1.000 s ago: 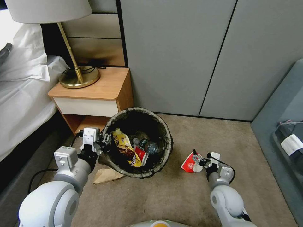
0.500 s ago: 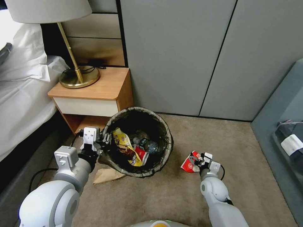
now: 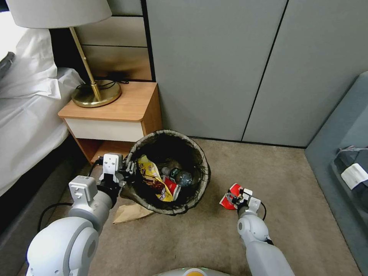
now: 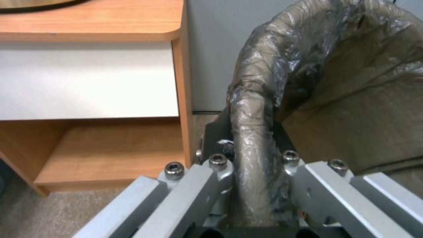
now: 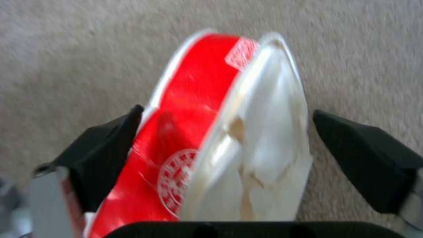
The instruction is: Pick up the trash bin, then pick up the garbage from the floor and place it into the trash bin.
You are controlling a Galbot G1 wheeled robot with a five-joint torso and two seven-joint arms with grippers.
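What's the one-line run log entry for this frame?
left claw: shut on trash bin rim | right claw: open, straddling red-and-white wrapper on carpet | brown paper: on floor

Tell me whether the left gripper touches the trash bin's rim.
Touching. The left wrist view shows the left gripper shut on the trash bin, its bag-covered rim pinched between the fingers.

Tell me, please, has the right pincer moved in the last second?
Yes. The right pincer has moved down, now straddling the red-and-white wrapper on the carpet.
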